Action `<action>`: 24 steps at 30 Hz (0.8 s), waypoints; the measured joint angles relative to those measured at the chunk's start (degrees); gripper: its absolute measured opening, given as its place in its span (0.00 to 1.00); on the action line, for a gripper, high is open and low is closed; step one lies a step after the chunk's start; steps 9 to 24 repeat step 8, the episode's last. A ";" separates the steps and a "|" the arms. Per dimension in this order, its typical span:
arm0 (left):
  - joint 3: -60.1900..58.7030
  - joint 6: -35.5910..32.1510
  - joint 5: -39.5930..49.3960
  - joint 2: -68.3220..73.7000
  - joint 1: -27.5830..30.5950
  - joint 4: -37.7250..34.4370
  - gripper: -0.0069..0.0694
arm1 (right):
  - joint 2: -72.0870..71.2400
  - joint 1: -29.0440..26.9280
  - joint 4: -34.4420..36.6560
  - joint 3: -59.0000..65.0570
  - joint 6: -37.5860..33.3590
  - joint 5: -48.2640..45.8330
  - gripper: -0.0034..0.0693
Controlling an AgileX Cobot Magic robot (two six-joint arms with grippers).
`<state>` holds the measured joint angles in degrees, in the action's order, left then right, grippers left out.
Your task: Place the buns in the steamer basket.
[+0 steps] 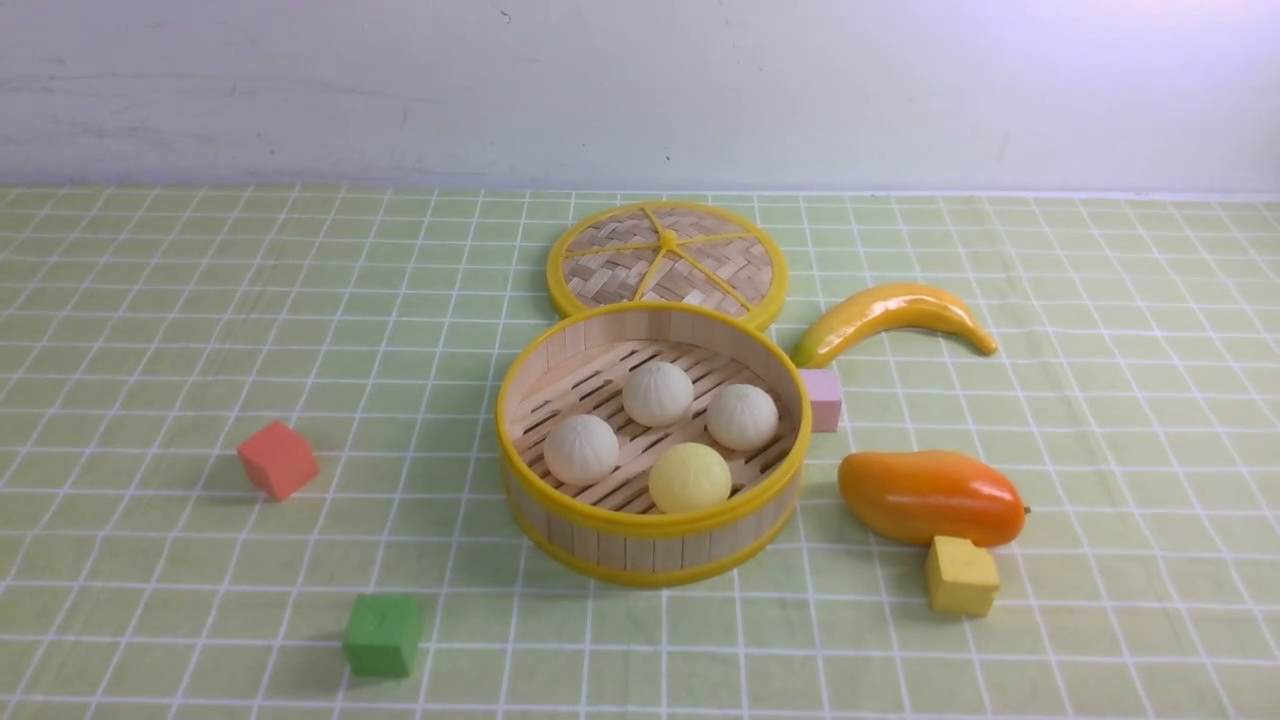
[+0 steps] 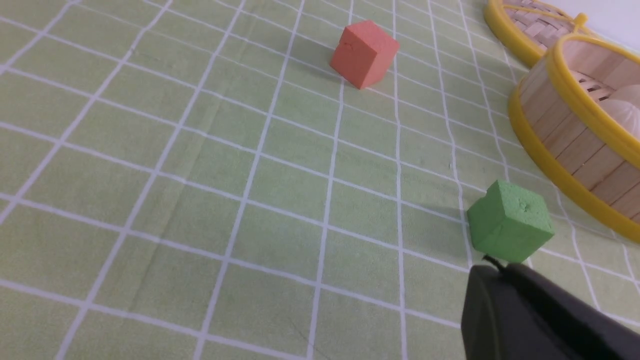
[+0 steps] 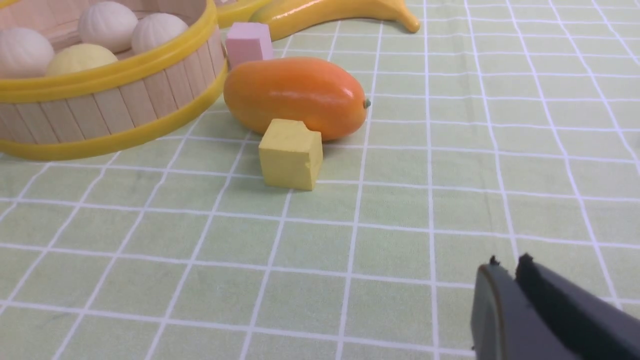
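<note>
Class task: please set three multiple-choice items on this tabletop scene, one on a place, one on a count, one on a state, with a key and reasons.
1. Where is the green cube?
A) On the woven lid
B) On the cloth
C) Inside the basket

2. How many buns are pale yellow?
A) One
B) Three
C) Four

3. How is the steamer basket?
A) Upside down
B) Covered
C) Upright and uncovered

1 B: the green cube sits on the gridded cloth.
2 A: one yellow bun lies among three off-white ones.
3 C: the steamer basket shows its slatted floor; the woven lid lies behind it.
</note>
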<state>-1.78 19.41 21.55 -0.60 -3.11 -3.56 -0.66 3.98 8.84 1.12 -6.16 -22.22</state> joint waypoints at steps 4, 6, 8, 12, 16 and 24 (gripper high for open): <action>0.00 0.00 0.00 0.00 0.00 0.00 0.07 | 0.00 0.00 0.00 0.00 0.00 0.00 0.12; 0.00 0.00 0.00 0.00 0.00 0.00 0.07 | 0.00 0.00 0.00 0.00 0.00 0.00 0.13; 0.00 0.00 0.00 0.00 0.00 0.00 0.07 | 0.00 0.00 0.00 0.00 0.00 0.00 0.13; 0.00 0.00 0.00 0.00 0.00 0.00 0.07 | 0.00 0.00 0.00 0.00 0.00 0.00 0.13; 0.00 0.00 0.00 0.00 0.00 0.00 0.07 | 0.00 0.00 0.00 0.00 0.00 0.00 0.13; 0.00 0.00 0.00 0.00 0.00 0.00 0.07 | 0.00 0.00 0.00 0.00 0.00 0.00 0.13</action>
